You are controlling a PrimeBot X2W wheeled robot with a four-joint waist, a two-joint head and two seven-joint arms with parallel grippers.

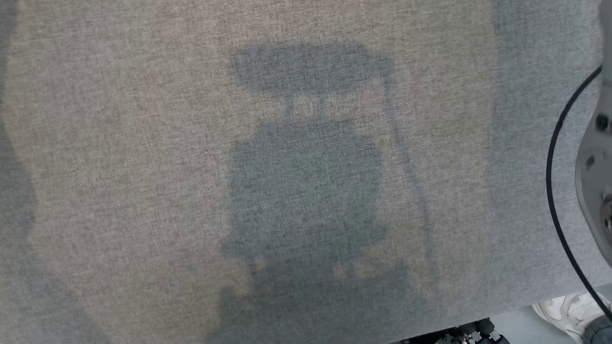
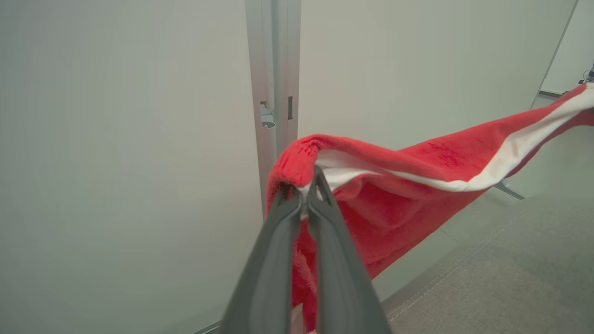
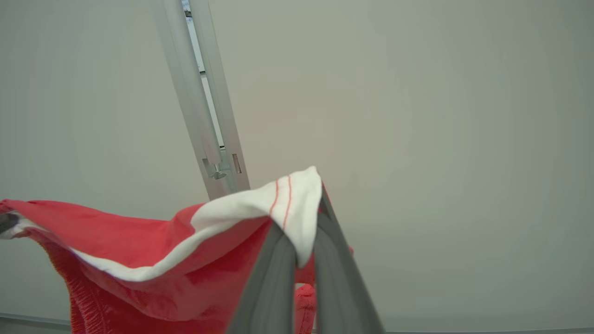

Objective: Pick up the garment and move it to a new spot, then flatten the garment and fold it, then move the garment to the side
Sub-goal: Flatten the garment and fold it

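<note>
The garment (image 2: 408,195) is red fleece with a white band along its edge. It hangs in the air, stretched between both grippers. In the left wrist view my left gripper (image 2: 304,192) is shut on one end of it, and the cloth runs off to the upper right. In the right wrist view my right gripper (image 3: 308,222) is shut on the other end of the garment (image 3: 153,260), where the white band folds over the fingertips; the cloth trails left. In the head view the grey cloth-covered table (image 1: 143,143) carries a shadow, and a pale forearm (image 1: 595,157) shows at the right edge.
A pale wall with a metal post (image 2: 274,93) stands behind the garment. A black cable (image 1: 554,191) runs along the forearm. A white shoe (image 1: 569,308) rests on the floor beyond the table's lower right edge, next to dark robot parts (image 1: 459,334).
</note>
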